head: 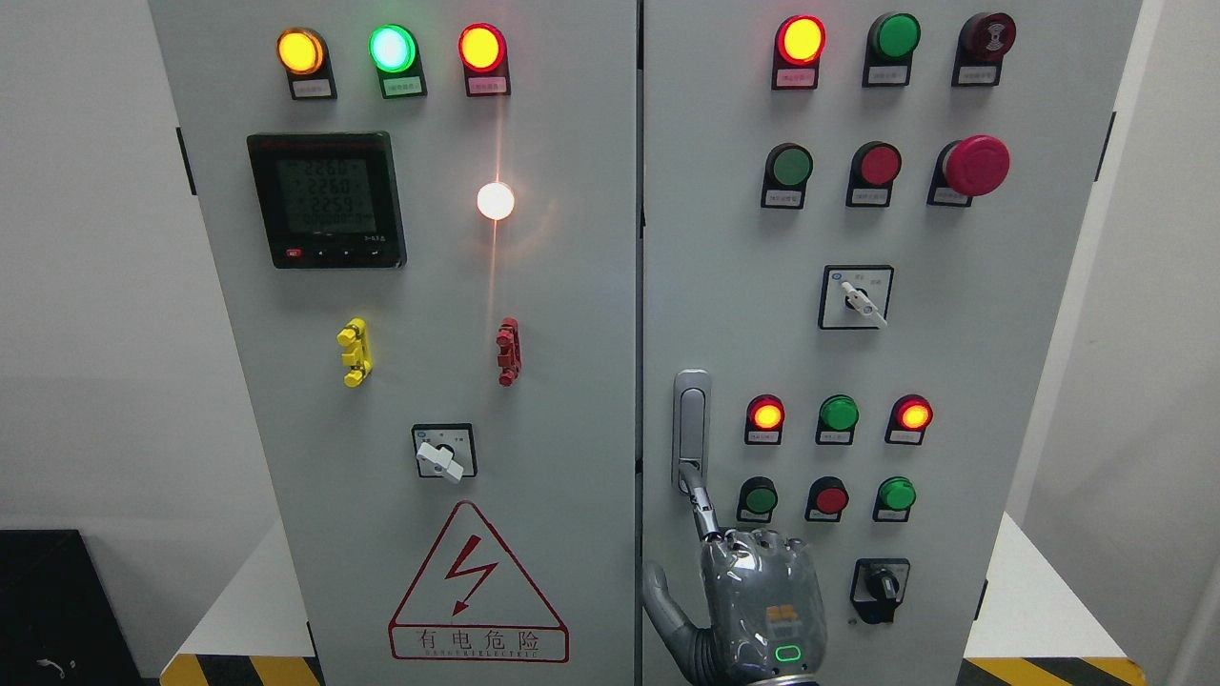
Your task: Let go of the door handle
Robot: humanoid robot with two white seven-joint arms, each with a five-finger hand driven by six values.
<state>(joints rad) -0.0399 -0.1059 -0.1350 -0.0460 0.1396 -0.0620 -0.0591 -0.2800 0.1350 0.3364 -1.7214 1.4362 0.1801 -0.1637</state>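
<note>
Grey metal door handle [691,429]: mounted lower centre, on right cabinet door | right robot hand [753,595]: below it, index fingertip [699,491] touching handle's bottom, remaining fingers curled, nothing grasped.

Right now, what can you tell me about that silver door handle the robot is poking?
The door handle is a slim, upright, silvery bar that looks like metal, with rounded ends. It sits flat near the left edge of the right cabinet door, beside the seam between the two doors. The robot's right hand reaches up from below, and one extended finger touches the handle's bottom end. The other fingers look curled.
</note>
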